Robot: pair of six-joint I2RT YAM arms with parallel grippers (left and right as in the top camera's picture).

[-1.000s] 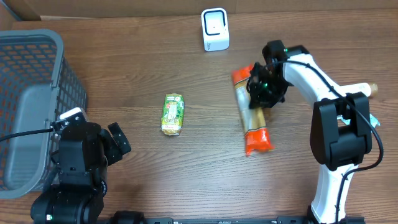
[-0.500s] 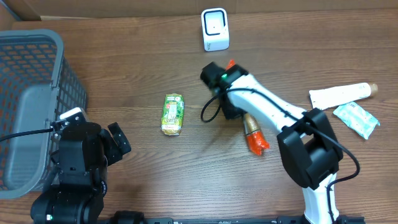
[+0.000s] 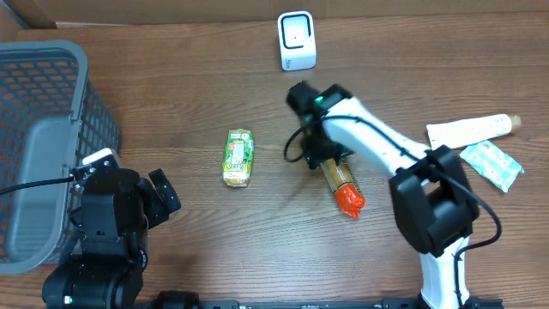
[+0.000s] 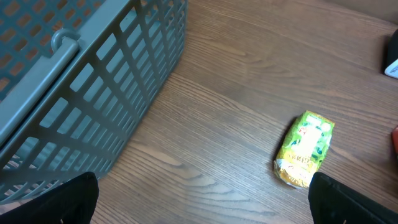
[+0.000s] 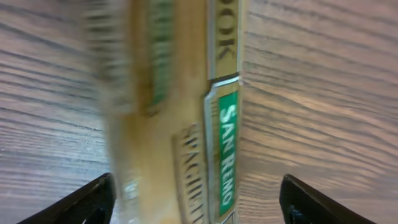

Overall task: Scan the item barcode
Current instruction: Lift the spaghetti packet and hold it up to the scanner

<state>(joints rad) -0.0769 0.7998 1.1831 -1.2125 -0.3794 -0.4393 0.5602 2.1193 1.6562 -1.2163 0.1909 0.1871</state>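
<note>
Overhead, spaghetti packet [image 3: 338,176]: flat on the table right of centre. Long axis 11 to 5 o'clock, orange end at 5.
Overhead, right gripper [image 3: 319,156]: over the packet's 11 o'clock end. I count this arm far the nearer.
Overhead, scanner [image 3: 297,40]: 11 o'clock of the packet, well apart. I judge a lift that way comes next.
Left wrist, left gripper [image 4: 205,205]: jaws wide, empty. Green pouch [image 4: 305,149] at 4 o'clock, basket [image 4: 93,93] at 10.
Right wrist, grip: jaws spread astride the packet, which runs 12 to 6 between them. As I read it, nothing is clamped.
</note>
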